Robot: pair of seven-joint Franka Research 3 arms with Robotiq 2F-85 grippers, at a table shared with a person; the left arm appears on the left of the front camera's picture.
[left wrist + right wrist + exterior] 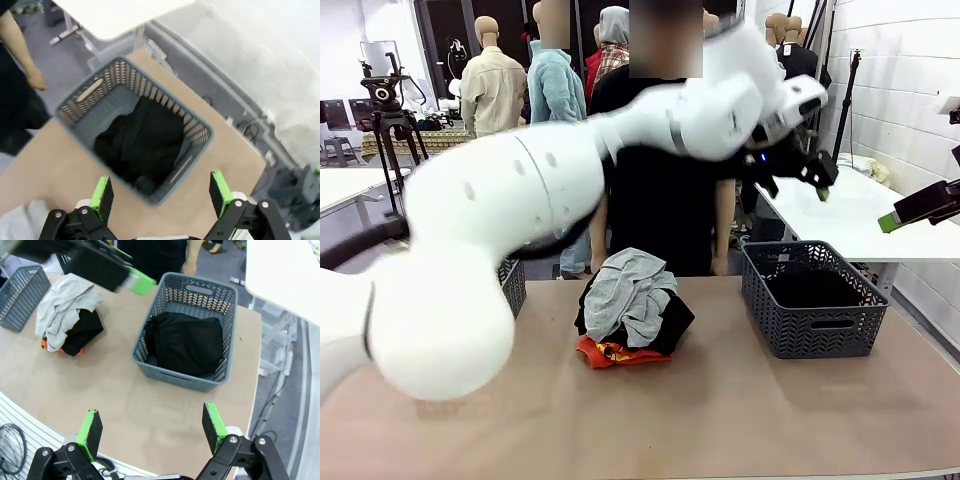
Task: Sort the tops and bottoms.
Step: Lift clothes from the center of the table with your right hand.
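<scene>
The left gripper (pixel 160 186) is hovering high over a grey slatted basket (pixel 197 131) at the right end of the table (pixel 100 390). Its green-padded fingers (pixel 103 196) are standing spread wide and holding nothing. Directly beneath it, a black garment (pixel 142 142) is lying crumpled inside that basket, well apart from the fingers.

The right gripper (pixel 151 417) is hanging above the table's near right side, jaws also spread and empty. The same basket and its black garment are lying ahead of it and below.

A heap is sitting at the table's middle, well apart from both grippers. There, a light grey top (pixel 632 290) is draping over a second black garment (pixel 670 325), and an orange-red top (pixel 610 352) is poking out underneath at the front.

A second grey basket (pixel 20 290) is standing at the left end. A person's hand (pixel 35 80) is hanging beside the far edge.
</scene>
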